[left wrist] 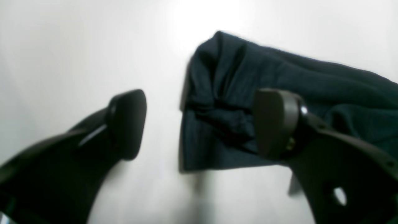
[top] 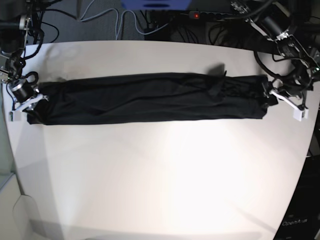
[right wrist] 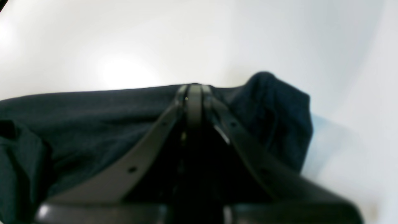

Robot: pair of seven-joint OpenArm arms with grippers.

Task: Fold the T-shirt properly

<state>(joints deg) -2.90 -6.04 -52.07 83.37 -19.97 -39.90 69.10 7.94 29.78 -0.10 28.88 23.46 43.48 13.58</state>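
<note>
The T-shirt [top: 150,99], soft, thin, wrinkled charcoal fabric, lies in a long narrow band stretching from the left tool [left wrist: 199,124] to the right tool [right wrist: 194,88] across the smooth white surface [top: 160,175]. The left tool gapes wide at one bunched end; the right tool is pinched closed over the other end's fabric.

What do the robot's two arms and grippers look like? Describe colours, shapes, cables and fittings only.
The left gripper has two dark, matte fingers with rounded paddle-shaped pads, curved arms with small holes and a shiny screw. The right gripper has the same dark, holed fingers. From the base view, both arms are black with metal joints, loose black cables and white fittings near the wrists.
</note>
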